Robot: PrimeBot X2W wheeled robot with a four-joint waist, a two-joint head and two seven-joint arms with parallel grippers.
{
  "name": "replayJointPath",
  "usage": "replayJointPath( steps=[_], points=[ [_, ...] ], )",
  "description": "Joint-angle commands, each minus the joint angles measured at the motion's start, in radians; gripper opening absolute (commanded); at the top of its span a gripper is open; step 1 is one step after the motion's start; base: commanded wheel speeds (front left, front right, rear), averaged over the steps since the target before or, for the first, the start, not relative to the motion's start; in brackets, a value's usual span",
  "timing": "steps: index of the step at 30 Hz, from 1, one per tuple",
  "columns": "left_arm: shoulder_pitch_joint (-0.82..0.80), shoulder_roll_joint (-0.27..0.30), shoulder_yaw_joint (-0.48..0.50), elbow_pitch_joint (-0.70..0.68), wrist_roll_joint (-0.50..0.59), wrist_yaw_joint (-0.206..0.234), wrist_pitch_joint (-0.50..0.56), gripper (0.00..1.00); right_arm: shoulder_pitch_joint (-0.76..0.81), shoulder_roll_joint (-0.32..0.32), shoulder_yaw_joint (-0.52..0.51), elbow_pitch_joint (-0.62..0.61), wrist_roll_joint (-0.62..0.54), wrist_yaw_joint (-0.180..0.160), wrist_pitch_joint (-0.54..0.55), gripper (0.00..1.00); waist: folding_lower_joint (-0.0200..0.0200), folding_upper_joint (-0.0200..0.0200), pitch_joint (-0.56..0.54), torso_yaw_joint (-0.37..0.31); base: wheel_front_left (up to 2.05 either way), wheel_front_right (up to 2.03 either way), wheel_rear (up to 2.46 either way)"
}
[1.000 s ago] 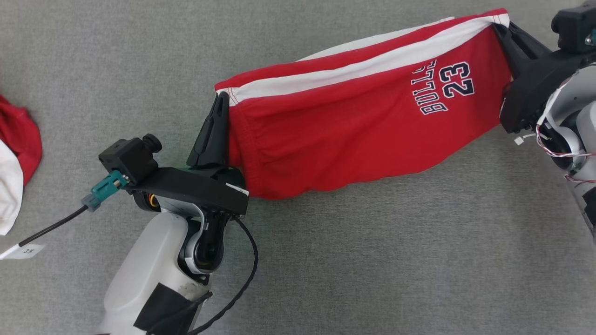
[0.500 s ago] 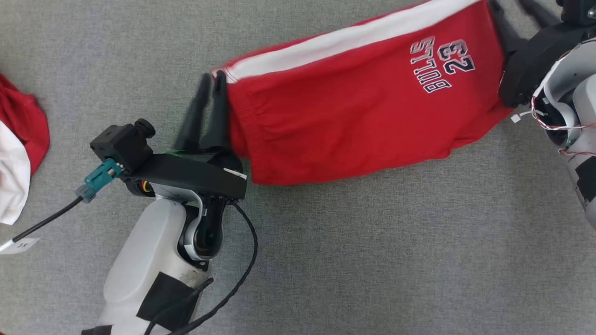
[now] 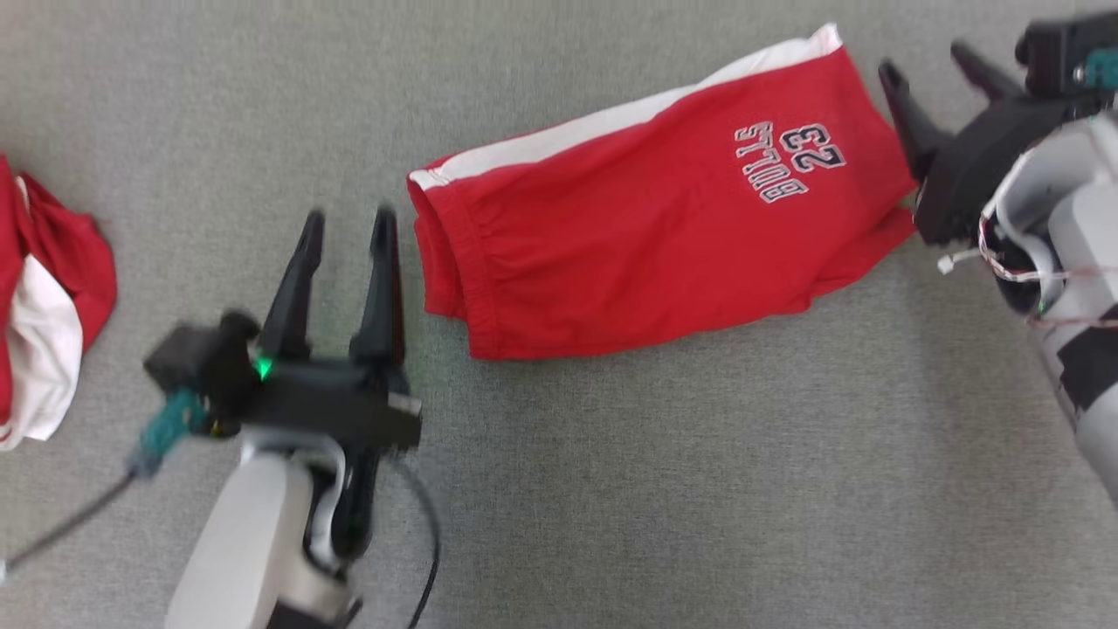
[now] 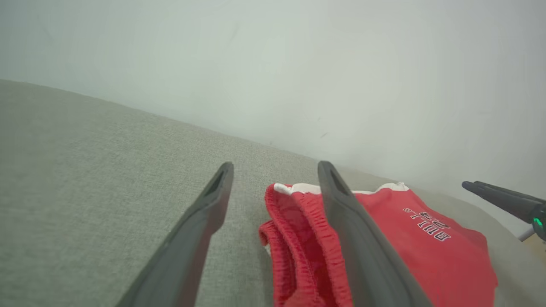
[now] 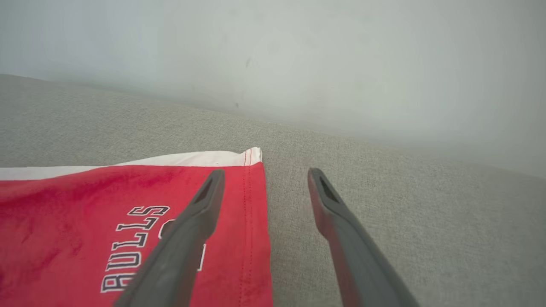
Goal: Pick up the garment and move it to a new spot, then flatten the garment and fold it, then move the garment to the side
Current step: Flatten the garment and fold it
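Lying on the grey cloth surface (image 3: 611, 489), the garment (image 3: 646, 236), a pair of red shorts folded lengthwise, is seen slanting from the middle of the head view up toward its upper right. A white stripe (image 3: 611, 127) is carried along its far edge, and the lettering (image 3: 790, 157) BULLS 23 is printed near its right end. Its gathered waistband (image 3: 445, 253) is turned toward the left gripper (image 3: 348, 218), whose two dark fingers are spread apart with nothing pinched between them; the inner finger is held just beside the waistband, and contact cannot be judged through the blur. In the left wrist view the left gripper (image 4: 275, 166) is shown splayed, one finger set against bare cloth, the other drawn across the waistband of the garment (image 4: 426, 256); a finger of the right gripper (image 4: 499, 198) is caught at the far right.

The right gripper (image 3: 922, 59) is placed at the opposite end, just beyond the hem (image 3: 882, 157), its fingers likewise parted and empty. In the right wrist view the right gripper (image 5: 265, 172) is seen with one finger over the hem beside the lettering on the garment (image 5: 85, 204), the other over bare cloth.

A crumpled heap of red and white cloth (image 3: 44, 314) is left at the head view's left edge, well apart from the garment; a pale wall (image 5: 298, 64) is seen behind the surface.
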Motion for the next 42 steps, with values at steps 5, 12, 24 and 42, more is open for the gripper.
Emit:
replayJointPath(
  steps=[5, 12, 24, 42],
  points=[
    [0.203, 0.004, 0.057, -0.118, 0.169, 0.004, -0.003, 1.0, 0.091, -0.01, -0.026, 0.027, 0.093, -0.003, 0.067, 1.0, 0.0001, 0.0, -0.098, -0.002, 0.0, 0.0, 0.0],
    [0.395, 0.014, 0.081, -0.222, 0.355, 0.007, -0.003, 1.0, 0.145, -0.038, -0.068, 0.065, 0.124, -0.003, 0.118, 1.0, 0.0001, 0.0, -0.139, 0.035, 0.0, 0.0, 0.0],
    [0.526, -0.005, 0.097, -0.28, 0.454, -0.004, -0.003, 1.0, 0.131, -0.018, -0.159, 0.157, 0.082, -0.003, 0.143, 1.0, 0.0001, 0.0, -0.125, 0.096, 0.0, 0.0, 0.0],
    [0.502, -0.028, 0.101, -0.318, 0.46, -0.016, -0.003, 1.0, 0.119, 0.058, -0.225, 0.284, 0.003, -0.002, 0.202, 1.0, 0.0001, 0.0, -0.041, 0.18, 0.0, 0.0, 0.0]
  ],
)
